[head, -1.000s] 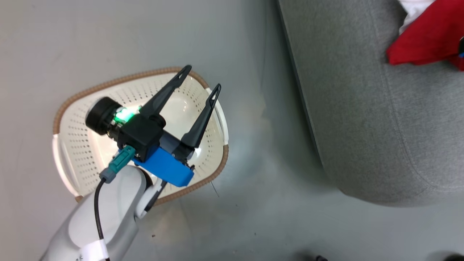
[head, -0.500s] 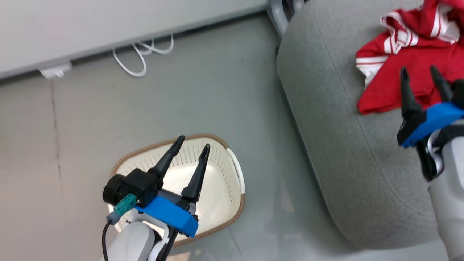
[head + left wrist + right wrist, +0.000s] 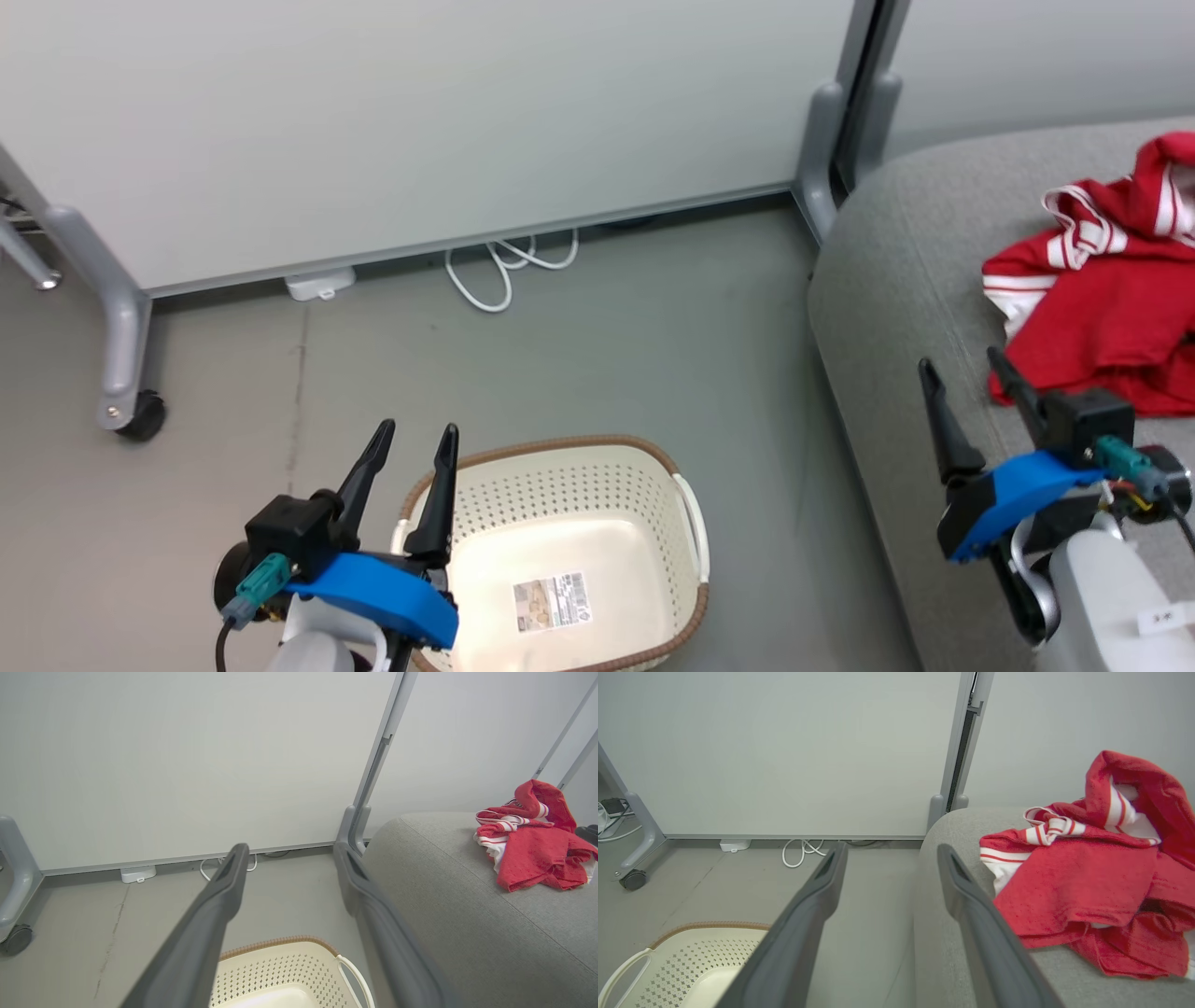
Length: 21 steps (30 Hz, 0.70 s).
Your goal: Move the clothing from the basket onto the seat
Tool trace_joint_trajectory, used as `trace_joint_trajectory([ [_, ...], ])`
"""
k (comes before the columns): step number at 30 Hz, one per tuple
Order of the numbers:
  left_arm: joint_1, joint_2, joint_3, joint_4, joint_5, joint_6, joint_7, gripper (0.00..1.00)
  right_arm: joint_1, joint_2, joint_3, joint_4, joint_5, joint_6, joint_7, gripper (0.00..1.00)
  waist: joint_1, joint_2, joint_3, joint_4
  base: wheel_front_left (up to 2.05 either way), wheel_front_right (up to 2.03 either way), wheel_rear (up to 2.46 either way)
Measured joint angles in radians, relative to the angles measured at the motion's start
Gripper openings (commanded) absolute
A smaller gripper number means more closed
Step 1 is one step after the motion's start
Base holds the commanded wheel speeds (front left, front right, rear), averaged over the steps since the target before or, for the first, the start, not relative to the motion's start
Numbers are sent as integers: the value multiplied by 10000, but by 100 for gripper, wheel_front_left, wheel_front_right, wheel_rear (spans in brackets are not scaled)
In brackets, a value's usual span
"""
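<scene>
The red clothing [image 3: 1111, 308] with white stripes lies heaped on the grey seat [image 3: 896, 308] at the right; it also shows in the wrist views as clothing [image 3: 532, 849] and clothing [image 3: 1092, 882]. The cream basket [image 3: 644, 476] stands on the floor at the bottom centre, with only a paper label [image 3: 551, 602] on its floor. My left gripper [image 3: 415, 434] is open over the basket's left rim, holding nothing. My right gripper [image 3: 962, 364] is open above the seat, just left of the clothing and apart from it.
A pale partition wall [image 3: 420, 121] runs along the back on grey posts, with a castor foot [image 3: 140, 415] at the left. White cables [image 3: 509, 266] and a small white box [image 3: 320, 283] lie on the floor at its base. Grey floor [image 3: 607, 345] lies between basket and seat.
The head camera has tilted up, so the wall, cables and castor have come into view. Both arms now point up the picture with open fingers; the right gripper has come into view beside the clothing.
</scene>
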Motion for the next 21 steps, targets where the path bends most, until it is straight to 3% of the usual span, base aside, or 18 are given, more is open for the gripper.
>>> trace_joint_trajectory([
  [12,741,-134,1143,552,259,-15,0,100,2206,786,-334,-2184,-23,0,706,100,1,0,-1071,1083,0,0,0],
  [21,1115,59,1450,773,318,-15,0,100,3179,1231,-491,-2855,-40,0,961,100,2,0,-1546,1447,0,0,0],
])
